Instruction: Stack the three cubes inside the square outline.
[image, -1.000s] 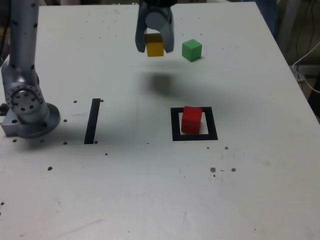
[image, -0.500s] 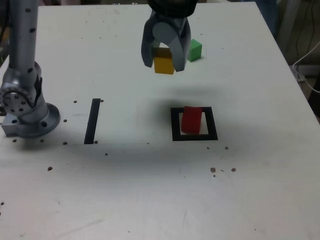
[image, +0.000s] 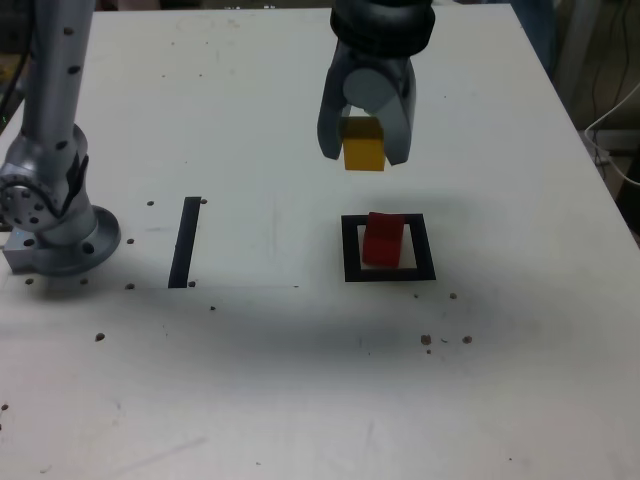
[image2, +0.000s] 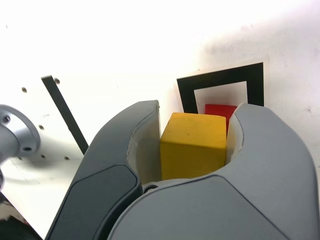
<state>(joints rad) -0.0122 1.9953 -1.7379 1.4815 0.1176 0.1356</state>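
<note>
Across the white tabletop (image: 260, 380), a black strip (image: 185, 243) lies left of the square outline (image: 427, 262) in the exterior view. Above the table, the gripper (image: 364, 150) pinches the yellow cube (image: 364, 153) between its fingers; the red cube (image: 383, 240) sits inside the outline, below the gripper.

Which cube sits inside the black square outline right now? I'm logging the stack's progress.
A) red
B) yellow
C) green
A: the red cube rests within the black square outline, while the gripper holds the yellow cube above the table.
</note>
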